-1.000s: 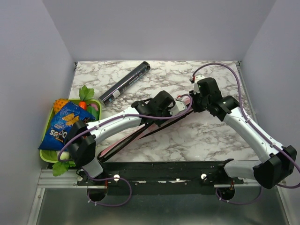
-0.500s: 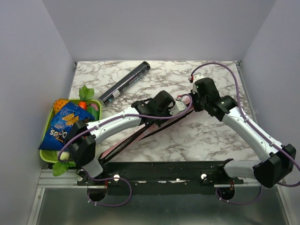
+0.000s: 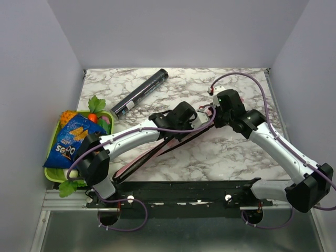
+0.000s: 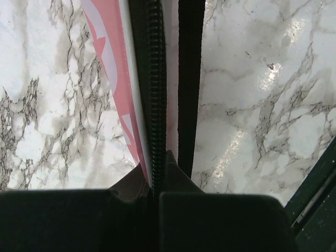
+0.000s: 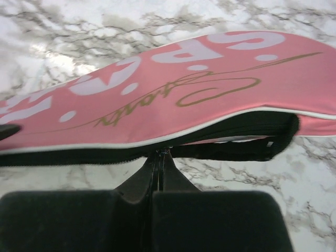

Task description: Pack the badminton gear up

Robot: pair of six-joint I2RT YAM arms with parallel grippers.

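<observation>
The pink "SPORT" bag [image 3: 137, 157] lies diagonally on the marble table, its wide end at the upper right. My left gripper [image 3: 198, 119] is shut on the bag's black zipper edge [image 4: 155, 105] near that wide end. My right gripper [image 3: 211, 112] is shut on the zipper pull [image 5: 163, 152] at the bag's edge [image 5: 173, 94]; to the right of the pull the zipper gapes open. The long black tube [image 3: 139, 93] lies apart at the back left. The rackets are not visible.
A green tray [image 3: 51, 174] of toy fruit stands at the left edge with a blue snack packet [image 3: 71, 140] on it. Grey walls close in the table on three sides. A black rail [image 3: 178, 190] runs along the near edge.
My right gripper has shifted slightly left along the bag's edge with the zipper pull. My left gripper holds its place on the bag.
</observation>
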